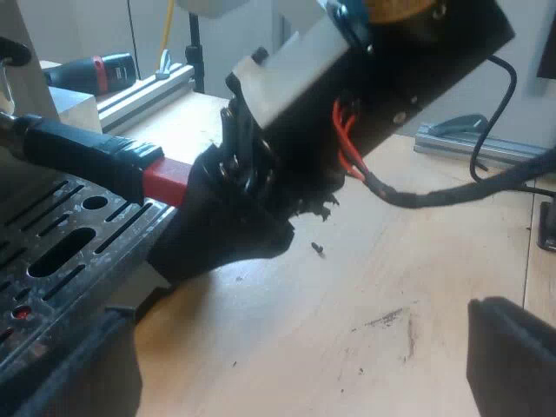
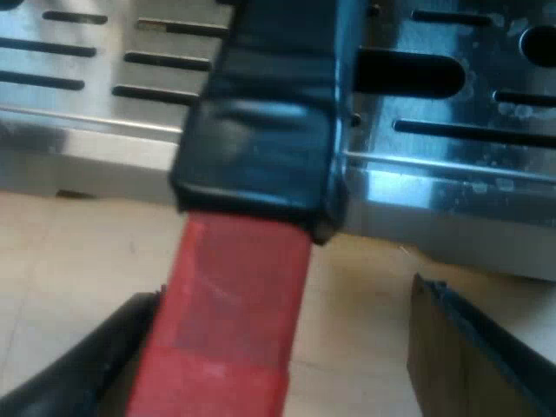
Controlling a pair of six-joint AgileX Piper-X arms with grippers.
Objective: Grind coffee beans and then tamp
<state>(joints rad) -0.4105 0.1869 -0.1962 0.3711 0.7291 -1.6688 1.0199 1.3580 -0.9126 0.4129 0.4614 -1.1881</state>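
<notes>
The espresso machine shows its slotted metal drip grille, and the pale wooden counter stretches beyond it. The holder's dark handle reaches out over the grille's edge, and its red end projects over the counter. The right gripper is spread wide around that red end. One finger sits just beside it and the other stands apart, so nothing is clamped. The left gripper hangs wide over the counter beside the machine, with nothing between its fingers. A small dark speck lies on the counter near the right gripper.
</notes>
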